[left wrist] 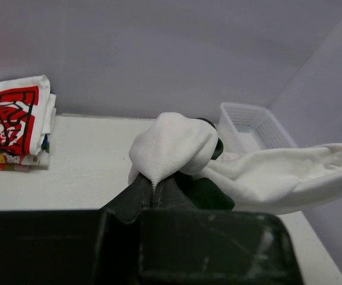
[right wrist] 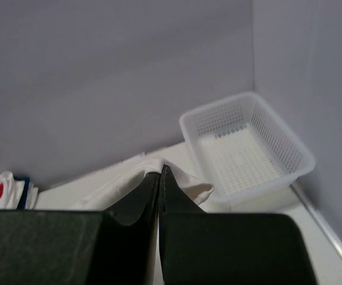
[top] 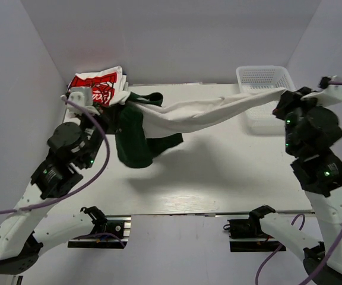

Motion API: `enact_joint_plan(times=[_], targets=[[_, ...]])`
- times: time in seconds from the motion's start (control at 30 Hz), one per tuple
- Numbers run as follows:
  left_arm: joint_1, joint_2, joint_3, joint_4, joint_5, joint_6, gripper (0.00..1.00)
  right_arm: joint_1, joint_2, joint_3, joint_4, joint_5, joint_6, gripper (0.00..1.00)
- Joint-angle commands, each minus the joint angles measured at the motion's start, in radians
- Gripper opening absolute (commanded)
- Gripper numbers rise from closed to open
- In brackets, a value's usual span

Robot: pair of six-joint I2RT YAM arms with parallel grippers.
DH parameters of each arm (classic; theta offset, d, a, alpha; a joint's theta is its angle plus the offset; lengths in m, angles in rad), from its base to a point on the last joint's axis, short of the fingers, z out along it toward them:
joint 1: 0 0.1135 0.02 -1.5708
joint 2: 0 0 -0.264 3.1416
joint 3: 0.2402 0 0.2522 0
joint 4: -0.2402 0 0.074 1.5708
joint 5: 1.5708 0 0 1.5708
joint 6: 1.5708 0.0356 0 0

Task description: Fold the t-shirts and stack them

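You would have found both arms reaching from the near edge across the desk. The left tool was clenched on a bunched white fold of the tee; in the left wrist view the cloth mushroomed over the closed fingertips. The right tool was likewise clenched, pinching a white edge of the same tee between pressed-together fingers.

The tee hung in the air as a sagging band stretched between the two tools, above the desk's middle. Its dark green sleeve drooped on the left half of the desk, below the left tool.

At the far left corner, the folded stack lay on the desk, its top shirt white with red print; the left tool was just beside it.

At the far right corner stood the white mesh basket. In the right wrist view its mesh floor and walls showed in full. From above, the tee's right end crossed over the basket's left rim and middle.
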Motion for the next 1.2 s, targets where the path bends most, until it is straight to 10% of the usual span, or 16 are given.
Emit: enact_joint_plan(times=[0.0, 0.2, 0.43, 0.6, 0.7, 0.77, 1.17], targets=[[-0.005, -0.065, 0.008, 0.011, 0.074, 0.008, 0.0, -0.004, -0.034, 0.115, 0.01, 0.069, -0.147, 0.0], [0.004, -0.047, 0.017, 0.022, 0.087, -0.002, 0.0, -0.002, -0.012, 0.077, 0.113, 0.089, -0.242, 0.0], [0.038, 0.337, -0.049, -0.069, -0.315, -0.174, 0.02, -0.042, 0.301, -0.06, 0.164, 0.049, -0.161, 0.0], [0.248, 0.831, 0.066, -0.271, -0.226, -0.388, 0.56, -0.119, 0.58, -0.054, 0.207, -0.158, -0.128, 0.0], [0.318, 1.052, 0.261, -0.4, -0.177, -0.404, 0.89, -0.133, 0.777, 0.069, 0.108, -0.207, -0.132, 0.61], [0.329, 1.07, 0.319, -0.417, -0.14, -0.387, 1.0, -0.128, 0.835, 0.122, 0.061, -0.204, -0.121, 0.9], [0.273, 0.565, -0.185, -0.217, 0.324, -0.246, 1.0, -0.078, 0.445, -0.363, 0.169, -0.552, -0.029, 0.9]])
